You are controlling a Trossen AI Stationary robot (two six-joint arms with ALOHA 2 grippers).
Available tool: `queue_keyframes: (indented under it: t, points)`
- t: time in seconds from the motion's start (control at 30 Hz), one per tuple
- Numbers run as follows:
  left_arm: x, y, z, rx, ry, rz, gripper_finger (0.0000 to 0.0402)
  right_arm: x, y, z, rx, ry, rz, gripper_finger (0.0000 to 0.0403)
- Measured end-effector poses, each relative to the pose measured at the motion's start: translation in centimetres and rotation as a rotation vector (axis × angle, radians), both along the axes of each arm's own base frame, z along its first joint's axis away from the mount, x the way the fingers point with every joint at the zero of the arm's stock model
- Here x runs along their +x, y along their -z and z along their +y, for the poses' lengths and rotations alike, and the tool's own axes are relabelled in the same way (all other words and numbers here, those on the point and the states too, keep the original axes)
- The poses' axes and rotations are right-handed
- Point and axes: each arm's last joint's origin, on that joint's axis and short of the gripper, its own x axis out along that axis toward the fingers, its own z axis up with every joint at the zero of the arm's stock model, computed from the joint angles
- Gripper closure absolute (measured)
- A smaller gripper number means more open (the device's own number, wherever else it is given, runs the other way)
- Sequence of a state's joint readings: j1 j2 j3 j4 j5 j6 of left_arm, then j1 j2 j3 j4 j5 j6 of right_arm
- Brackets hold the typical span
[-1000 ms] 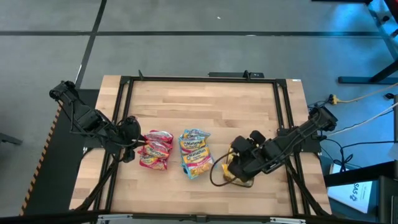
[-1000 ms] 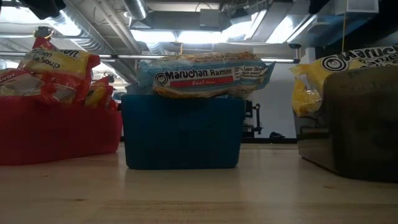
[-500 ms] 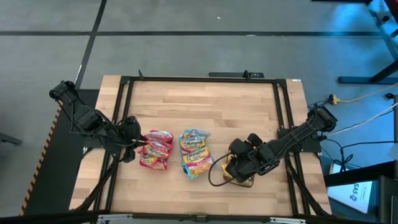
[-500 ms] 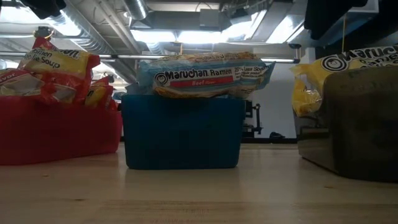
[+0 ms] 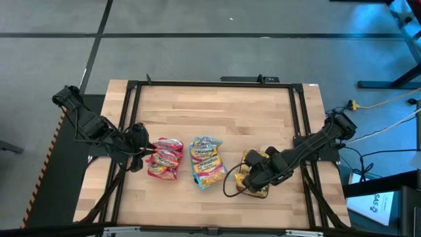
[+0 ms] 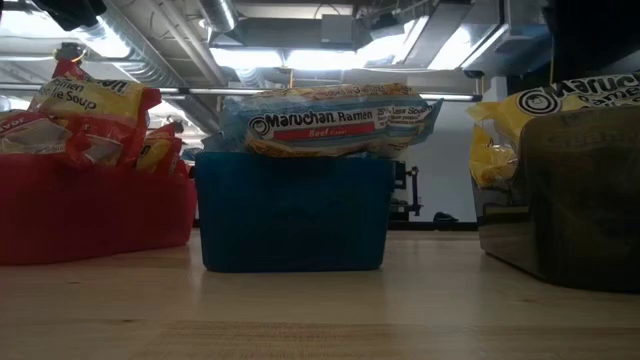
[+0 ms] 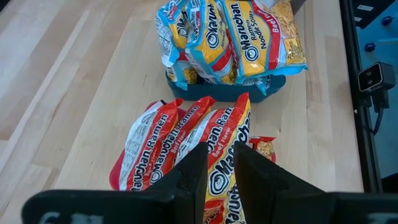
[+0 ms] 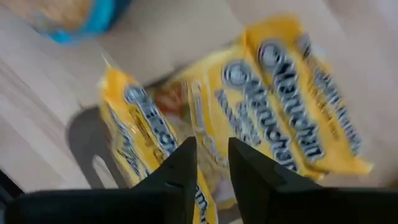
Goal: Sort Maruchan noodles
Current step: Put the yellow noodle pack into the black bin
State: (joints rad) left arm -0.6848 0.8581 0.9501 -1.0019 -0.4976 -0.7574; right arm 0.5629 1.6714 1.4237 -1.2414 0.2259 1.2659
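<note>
Over dark grey tray (image 5: 261, 193) | right tool (image 8: 211, 163) above yellow packets (image 8: 292, 118)

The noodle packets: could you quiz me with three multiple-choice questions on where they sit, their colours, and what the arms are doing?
1. Where does the blue tray stand in the low view?
A. between the red tray and the dark grey tray
B. on the floor
C. stacked on another tray

2. What colour are the packets under the right gripper?
A. green
B. yellow
C. purple

3. What is the left gripper doing?
A. reaching over the blue tray
B. lifting a tray
C. poised over the red packets

Answers: 1 A, it stands in the middle. 2 B, yellow wrappers fill the right wrist view. 3 C, red packets lie past its fingers.
</note>
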Motion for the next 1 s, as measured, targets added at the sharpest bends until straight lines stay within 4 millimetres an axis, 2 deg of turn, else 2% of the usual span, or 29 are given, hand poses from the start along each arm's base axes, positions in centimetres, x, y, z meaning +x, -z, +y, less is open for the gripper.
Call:
queue_keyframes:
  t: [0.13, 0.33, 0.9, 1.0]
  points:
    - [0.0, 0.0, 0.0, 0.005, 0.004, 0.001, 0.0331, 0.1, 1.4, 0.3, 0.068, -0.007, 0.009, 0.0324]
    - [-0.1, 0.1, 0.1, 0.014, 0.005, 0.009, 0.0331, -0.2, 2.3, 0.6, 0.175, -0.057, 0.083, 0.0332]
    - [-0.1, 0.1, 0.2, 0.043, -0.02, -0.005, 0.0331, 0.4, 2.2, 1.2, 0.281, -0.13, 0.048, 0.0348]
    - [-0.1, 0.1, 0.2, 0.043, -0.019, -0.005, 0.0331, 0.5, 2.2, 1.0, 0.221, -0.112, 0.023, 0.0348]
